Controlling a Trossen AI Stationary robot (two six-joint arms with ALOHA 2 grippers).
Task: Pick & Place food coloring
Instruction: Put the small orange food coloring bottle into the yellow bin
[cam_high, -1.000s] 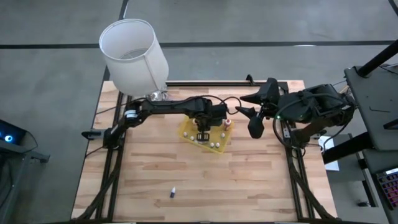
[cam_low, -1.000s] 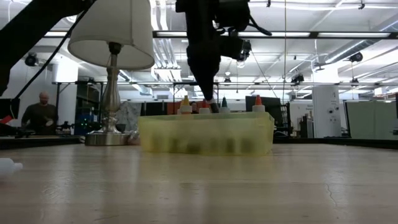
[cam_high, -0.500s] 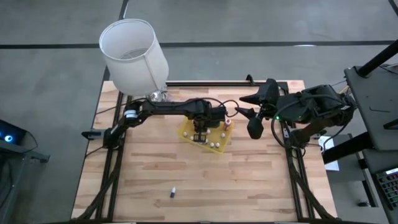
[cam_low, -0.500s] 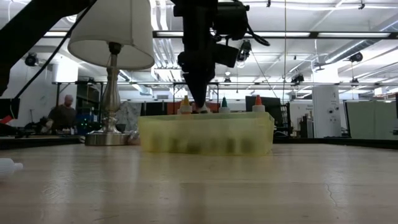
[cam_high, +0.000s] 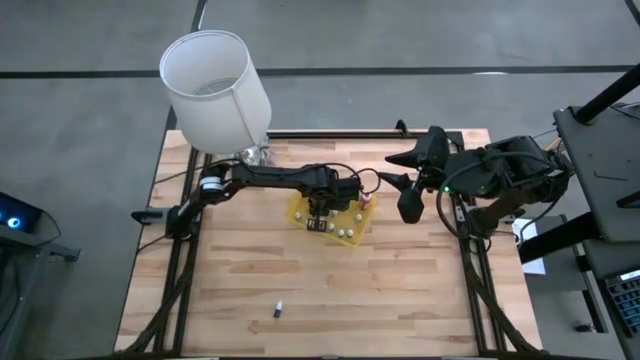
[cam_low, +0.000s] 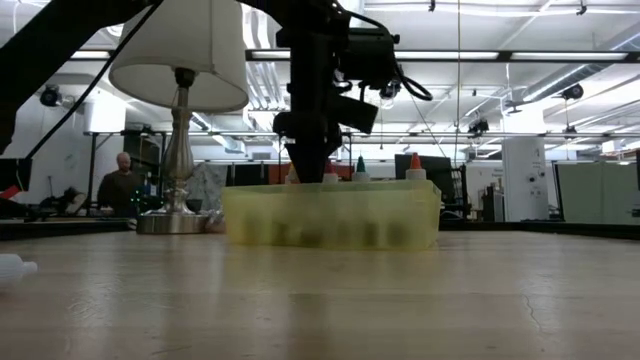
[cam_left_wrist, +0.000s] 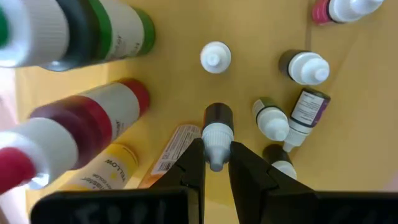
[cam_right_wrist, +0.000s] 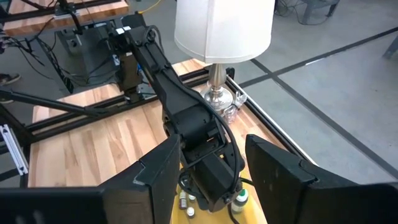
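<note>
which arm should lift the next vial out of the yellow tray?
Left. The left gripper is down inside the yellow tray, fingers closed on a small dark vial. The right gripper waits open beside the tray, holding nothing.

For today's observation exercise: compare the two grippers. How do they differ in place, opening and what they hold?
Place: the left gripper is down inside the yellow tray; the right gripper waits off to the side above the table.
Opening: the left gripper is shut; the right gripper is open.
Load: the left gripper pinches a small white-capped vial; the right gripper holds nothing.
Shared: both have two dark fingers.
</note>
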